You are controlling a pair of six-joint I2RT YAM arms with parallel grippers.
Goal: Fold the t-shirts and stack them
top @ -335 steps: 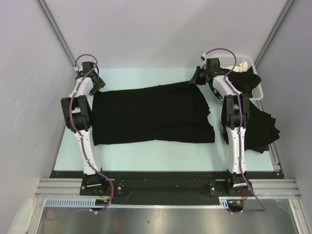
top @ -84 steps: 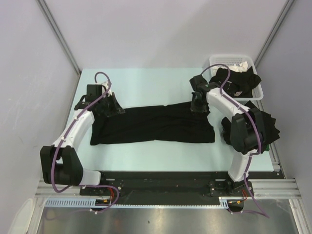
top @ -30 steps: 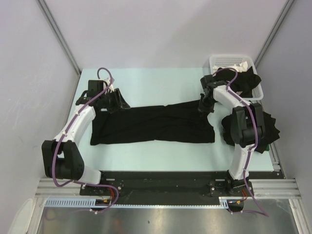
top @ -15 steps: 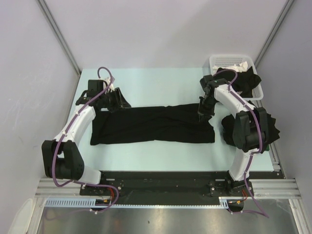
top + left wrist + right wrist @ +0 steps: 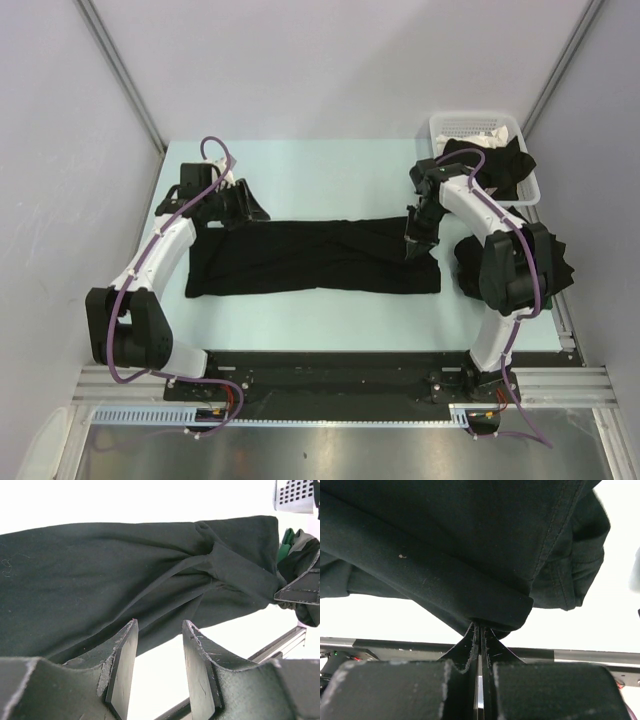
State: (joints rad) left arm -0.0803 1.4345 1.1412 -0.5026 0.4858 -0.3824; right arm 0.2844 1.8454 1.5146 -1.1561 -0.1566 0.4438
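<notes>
A black t-shirt [image 5: 310, 257] lies on the pale table as a long band folded lengthwise. My right gripper [image 5: 416, 243] is over its right end, shut on a fold of the cloth. In the right wrist view the shut tips [image 5: 479, 629] pinch a rolled edge of the t-shirt [image 5: 445, 540]. My left gripper [image 5: 247, 212] is open and empty at the shirt's far left corner. In the left wrist view its fingers [image 5: 122, 660] stand apart well above the table, with the t-shirt [image 5: 100, 590] beyond them.
A white slotted basket [image 5: 470, 126] stands at the far right corner with a black shirt [image 5: 498, 165] hanging out of it. A heap of black shirts [image 5: 548, 262] lies at the right edge, partly behind my right arm. The black rail runs along the near edge.
The shirt is narrower than at first, its far edge folded toward me. In the last second my right gripper moved nearer with the right end's cloth. My left gripper stayed open in place.
</notes>
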